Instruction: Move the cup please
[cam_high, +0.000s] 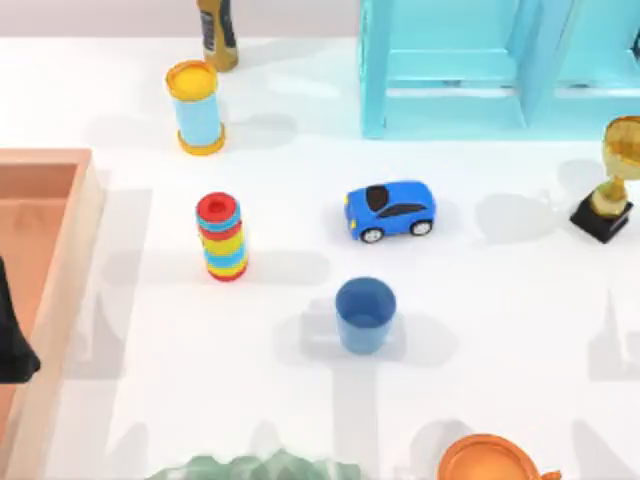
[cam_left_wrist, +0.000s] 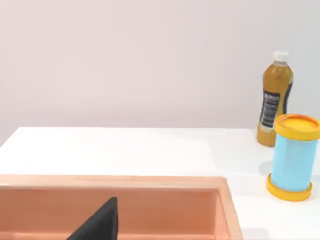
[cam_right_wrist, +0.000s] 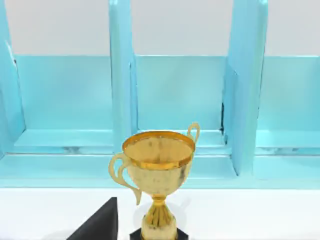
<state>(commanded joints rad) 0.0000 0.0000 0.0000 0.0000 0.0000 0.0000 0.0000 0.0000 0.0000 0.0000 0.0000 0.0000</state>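
One blue cup (cam_high: 365, 314) stands upright, well apart from the left gripper (cam_high: 15, 345) over the wooden tray (cam_high: 60, 260); finger state unclear; cup likely light, rigid, slick; grasp across its rim.

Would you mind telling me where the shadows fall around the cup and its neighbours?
Top view: the cup and toy car cast soft grey shadows to both sides on the white table. Right wrist view: the trophy throws a faint shadow.

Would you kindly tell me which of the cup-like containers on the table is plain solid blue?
The cup just below the toy car; the cylinder has yellow rims.
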